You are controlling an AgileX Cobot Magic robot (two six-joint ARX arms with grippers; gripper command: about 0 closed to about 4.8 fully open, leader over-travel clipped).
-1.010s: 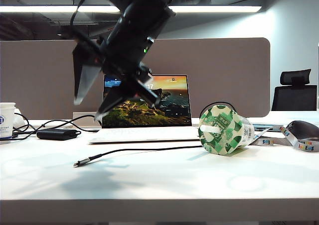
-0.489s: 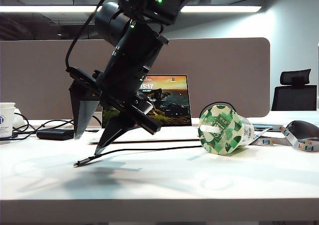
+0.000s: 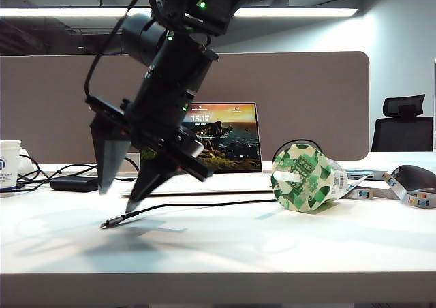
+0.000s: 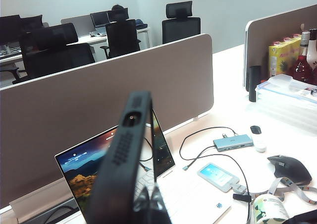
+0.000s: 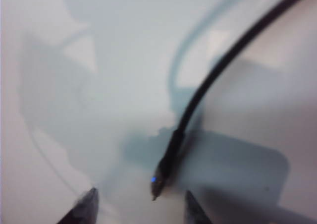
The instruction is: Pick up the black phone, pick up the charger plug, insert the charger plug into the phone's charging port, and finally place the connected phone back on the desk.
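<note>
Silvery charger plug [image 3: 109, 223] lies on the desk [image 3: 272, 253] near its front edge, under the right hand's [image 3: 116, 197] spread fingers. Left hand [image 4: 148, 204] clenches the black phone [image 4: 121, 169] aloft. A misjudged descent could nudge the plug aside.

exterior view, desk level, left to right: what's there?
White cup → black oblong box → charger plug, right pincer open above it → toppled green cup → lanyard.
</note>
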